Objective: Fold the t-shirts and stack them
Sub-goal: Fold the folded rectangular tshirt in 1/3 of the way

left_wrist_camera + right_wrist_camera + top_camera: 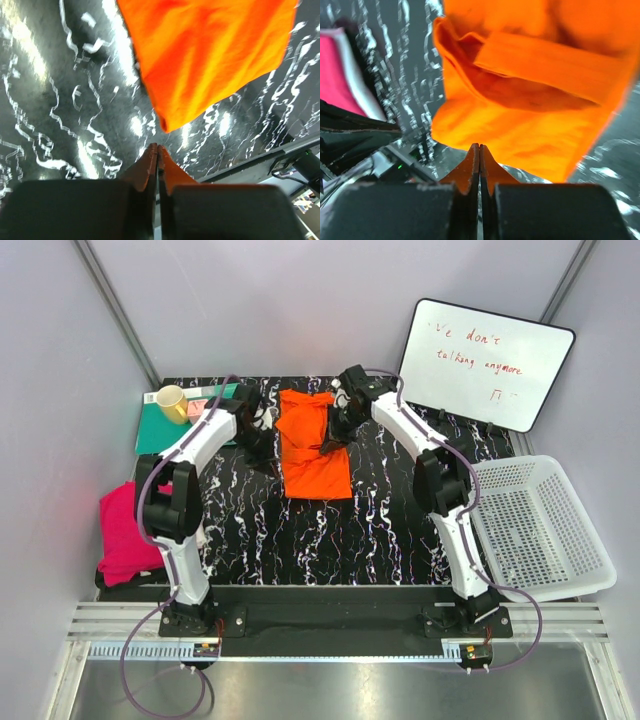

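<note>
The orange t-shirt (312, 445) lies partly folded on the black marbled table (300, 540), its far end bunched. The magenta-pink t-shirt (125, 530) lies folded over the table's left edge. My left gripper (262, 435) is shut and empty just left of the orange shirt. In the left wrist view its tips (158, 146) sit a little short of a corner of the shirt (210, 55). My right gripper (335, 430) is shut over the shirt's right side. In the right wrist view its tips (479, 146) meet at the edge of the folded cloth (530, 90), with nothing between them.
A yellow mug (171, 400) stands on a teal mat (158, 430) at the back left. A white perforated basket (540, 530) sits at the right. A whiteboard (490, 360) leans at the back right. Grey walls close in the sides.
</note>
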You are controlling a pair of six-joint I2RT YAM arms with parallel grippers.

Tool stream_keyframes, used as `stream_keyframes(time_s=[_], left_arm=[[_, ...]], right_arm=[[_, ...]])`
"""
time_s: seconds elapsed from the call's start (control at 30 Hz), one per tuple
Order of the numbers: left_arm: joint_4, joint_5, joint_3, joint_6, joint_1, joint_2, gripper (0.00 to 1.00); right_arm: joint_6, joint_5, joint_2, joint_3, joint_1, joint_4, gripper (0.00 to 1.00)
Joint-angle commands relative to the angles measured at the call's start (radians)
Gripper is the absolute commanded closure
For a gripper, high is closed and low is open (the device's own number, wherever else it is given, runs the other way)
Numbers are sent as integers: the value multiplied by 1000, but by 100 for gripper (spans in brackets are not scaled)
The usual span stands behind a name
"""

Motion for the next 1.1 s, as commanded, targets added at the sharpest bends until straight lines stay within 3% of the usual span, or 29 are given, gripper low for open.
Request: stream_keyframes(time_s=[0.0, 0.37, 0.67, 0.83, 0.97, 1.07], left_arm=[[95, 77, 64, -5, -38, 46, 100], [112, 171, 99, -49, -110, 242, 100], [103, 53, -16, -54, -113, 213, 100], [100, 54, -54, -28, -116, 206, 100], [101, 7, -53, -3, -118, 111, 100], [107, -25, -44, 9, -118, 13, 100]], right_arm=[[43, -169, 71, 43, 17, 48, 100], [111, -206, 226, 212, 18, 38, 100], [143, -65, 326, 374, 15, 46, 100], [165, 47, 372, 395, 14, 86, 100], [102, 124, 309, 364, 17, 126, 100], [48, 217, 124, 292, 17, 181, 100]])
